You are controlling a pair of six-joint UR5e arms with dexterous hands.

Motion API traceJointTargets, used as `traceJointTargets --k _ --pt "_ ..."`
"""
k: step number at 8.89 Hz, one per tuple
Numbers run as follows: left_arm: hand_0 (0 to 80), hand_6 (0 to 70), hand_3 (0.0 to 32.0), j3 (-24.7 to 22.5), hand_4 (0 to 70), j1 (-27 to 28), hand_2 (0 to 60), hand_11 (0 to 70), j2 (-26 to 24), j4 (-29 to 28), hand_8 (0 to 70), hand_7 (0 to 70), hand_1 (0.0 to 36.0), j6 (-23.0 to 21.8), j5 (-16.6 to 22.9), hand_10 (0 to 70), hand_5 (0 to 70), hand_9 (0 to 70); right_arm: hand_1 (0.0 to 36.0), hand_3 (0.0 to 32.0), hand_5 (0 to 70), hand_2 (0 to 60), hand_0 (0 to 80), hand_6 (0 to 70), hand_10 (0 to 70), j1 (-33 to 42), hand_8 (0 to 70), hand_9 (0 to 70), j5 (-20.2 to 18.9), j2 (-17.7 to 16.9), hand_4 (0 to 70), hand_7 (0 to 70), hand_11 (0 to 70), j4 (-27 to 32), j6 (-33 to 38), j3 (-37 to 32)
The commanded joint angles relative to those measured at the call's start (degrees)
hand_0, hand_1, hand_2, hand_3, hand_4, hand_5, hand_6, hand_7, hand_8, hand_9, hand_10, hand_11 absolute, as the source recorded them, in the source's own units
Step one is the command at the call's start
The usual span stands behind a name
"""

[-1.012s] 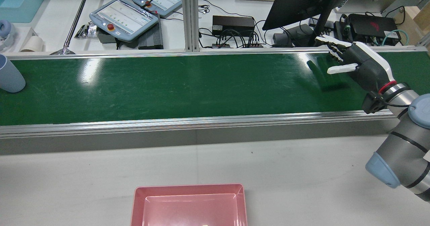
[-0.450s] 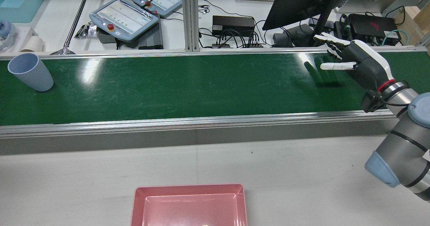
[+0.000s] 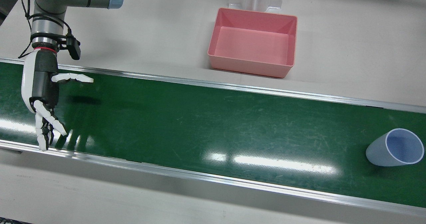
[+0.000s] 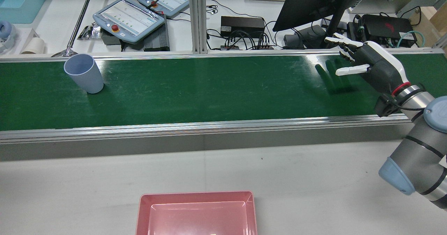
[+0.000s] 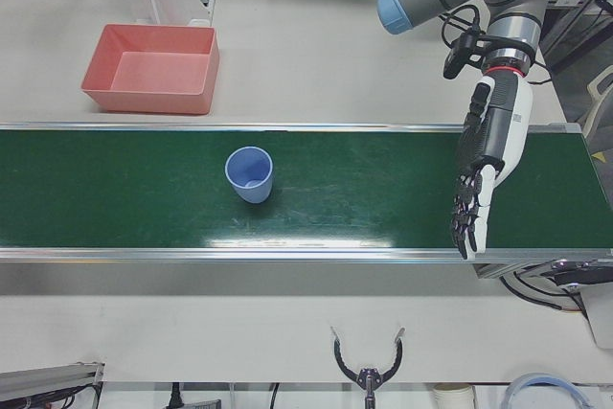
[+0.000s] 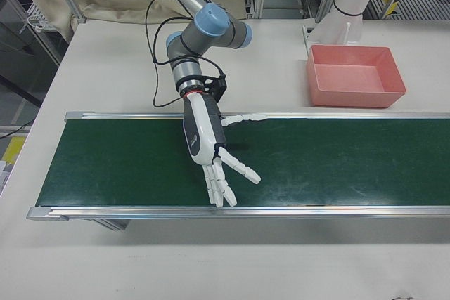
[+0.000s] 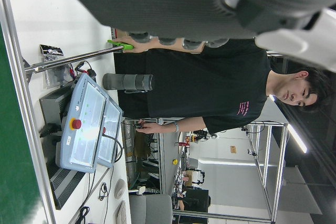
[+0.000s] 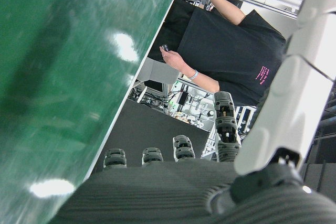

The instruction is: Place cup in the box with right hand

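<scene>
Item: pale blue cup [image 3: 394,148], standing upright with its mouth up on the green belt [image 3: 199,117].
Cup location: far right of the front view, toward the lower edge; upper left of the rear view, close to the belt's far rail.
Destination: pink box [image 3: 251,67], upper centre of the front view, on the white table [image 3: 349,51] just off the belt; nothing shows inside it.
Task progress: judged to be at the very start. The cup is not grasped, not lifted and not in the box.
Remaining: reach or meet the cup, close on it, carry it over the rail, release it in the box.
Right hand [image 3: 41,87]: far left of the front view, over the belt and well apart from the cup; it holds nothing.
Right hand state: spread wide, with the fingers [image 3: 46,127] reaching toward the lower rail and the thumb [image 3: 75,78] stuck out sideways toward the frame's centre.
Right arm pose: forearm comes in from the upper left of the front view, wrist roughly straight, hand lying along the belt's width.
Left hand [image 5: 488,155]: right side of the left-front view, stretched over the belt with fingers extended and apart; it is empty and not touching the cup.
Spacing: the cup lies between the two hands, nearer the left.
Risk, as a judgement: a light, smooth, tapered cup could tip if struck on one side.
</scene>
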Motion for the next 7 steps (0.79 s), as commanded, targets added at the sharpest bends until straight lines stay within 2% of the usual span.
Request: traceJointTargets --k 1,2,3,4,5,6,7 --pt "0.0 0.0 0.0 0.0 0.0 0.0 0.0 0.0 0.0 0.0 0.0 0.0 0.0 0.0 0.0 0.0 0.0 0.0 14.1 12.6 4.7 11.8 48.0 2.2 2.3 -0.1 1.0 4.6 0.0 0.0 5.7 12.2 5.0 0.0 -0.3 0.0" --pt "0.0 0.0 0.0 0.0 0.0 0.0 0.0 0.0 0.0 0.0 0.0 0.0 0.0 0.0 0.0 0.0 0.0 0.0 14.9 12.6 4.6 15.5 47.5 2.2 2.3 -0.1 0.9 4.6 -0.1 0.0 5.0 12.5 5.1 0.0 -0.4 0.0" --pt "0.0 0.0 0.0 0.0 0.0 0.0 0.0 0.0 0.0 0.0 0.0 0.0 0.0 0.0 0.0 0.0 0.0 0.0 13.1 12.6 4.7 8.3 48.4 2.2 2.3 -0.2 0.9 4.6 0.0 0.0 6.8 12.5 5.1 0.0 -0.4 0.0" --pt "0.0 0.0 0.0 0.0 0.0 0.0 0.0 0.0 0.0 0.0 0.0 0.0 0.0 0.0 0.0 0.0 0.0 0.0 13.2 12.4 4.7 8.3 48.4 2.2 2.4 -0.3 1.0 4.7 0.0 0.2 7.0 12.4 5.2 0.0 -0.4 0.0" --pt "0.0 0.0 0.0 0.0 0.0 0.0 0.0 0.0 0.0 0.0 0.0 0.0 0.0 0.0 0.0 0.0 0.0 0.0 12.3 12.2 4.6 4.9 48.8 2.3 2.3 -0.5 1.0 4.7 0.0 0.6 8.0 12.6 5.1 0.0 -0.5 -0.1" --pt "0.0 0.0 0.0 0.0 0.0 0.0 0.0 0.0 0.0 0.0 0.0 0.0 0.0 0.0 0.0 0.0 0.0 0.0 16.0 12.2 4.7 19.1 47.5 2.3 2.4 -0.8 1.0 4.8 0.0 0.8 4.5 12.8 5.2 0.0 -0.9 0.0" --pt "0.0 0.0 0.0 0.0 0.0 0.0 0.0 0.0 0.0 0.0 0.0 0.0 0.0 0.0 0.0 0.0 0.0 0.0 12.4 12.2 4.7 4.7 49.0 2.4 2.4 -1.0 1.1 4.9 0.0 0.8 8.2 13.0 5.2 0.0 -0.9 -0.1"
